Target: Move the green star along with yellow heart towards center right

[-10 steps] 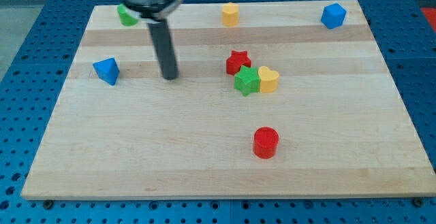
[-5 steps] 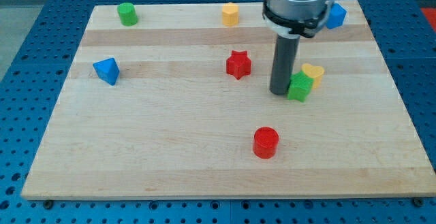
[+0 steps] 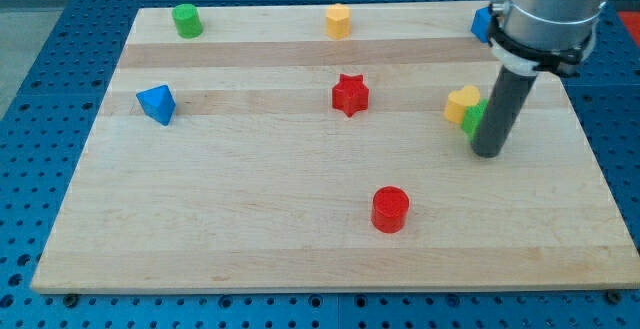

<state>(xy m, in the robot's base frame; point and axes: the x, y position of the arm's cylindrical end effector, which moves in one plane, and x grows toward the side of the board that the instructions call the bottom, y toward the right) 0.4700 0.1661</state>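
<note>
The yellow heart (image 3: 460,103) lies at the view's right, about mid-height on the wooden board (image 3: 250,219). The green star (image 3: 472,118) sits just right of and below it, touching it, and is mostly hidden behind my rod. My tip (image 3: 487,152) rests on the board right against the green star's lower right side, just below and right of the yellow heart.
A red star (image 3: 350,95) is near the centre. A red cylinder (image 3: 390,210) is lower centre. A blue triangular block (image 3: 156,103) is at the left. A green cylinder (image 3: 186,19), a yellow block (image 3: 338,20) and a partly hidden blue block (image 3: 481,23) line the top edge.
My tip swept from the board's left to the right, pushing the green star and yellow heart away from the red star. It now stands on the star's right side.
</note>
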